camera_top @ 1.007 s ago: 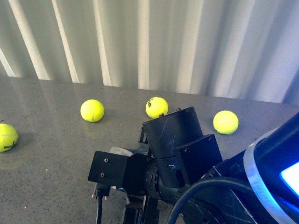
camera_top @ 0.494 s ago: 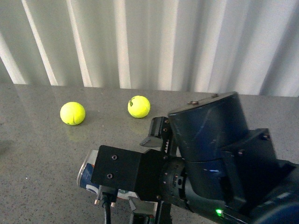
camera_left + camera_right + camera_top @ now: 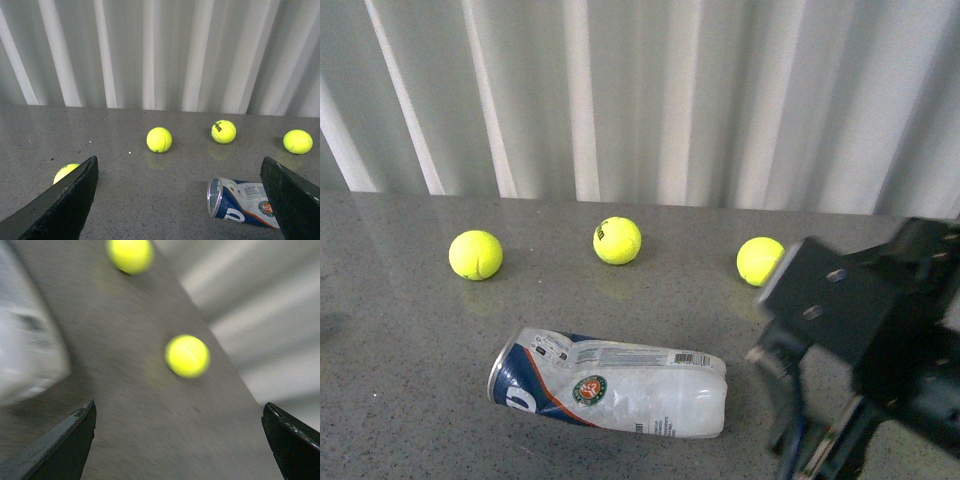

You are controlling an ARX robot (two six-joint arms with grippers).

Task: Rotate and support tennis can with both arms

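The tennis can lies on its side on the grey table, silver rim toward the left and blue label with the round logo facing up. In the left wrist view the tennis can rests ahead of my open left gripper, close to one black finger and untouched. The right arm is blurred at the right of the front view, just beside the can's closed end. My right gripper is open over bare table, and the can is a white blur off to one side.
Three yellow tennis balls sit in a row behind the can. A further ball lies by the left gripper's other finger. White corrugated wall backs the table.
The black arm that filled the middle of the front view has swung away to the right, uncovering the whole can and a third ball. The can lies where it did.
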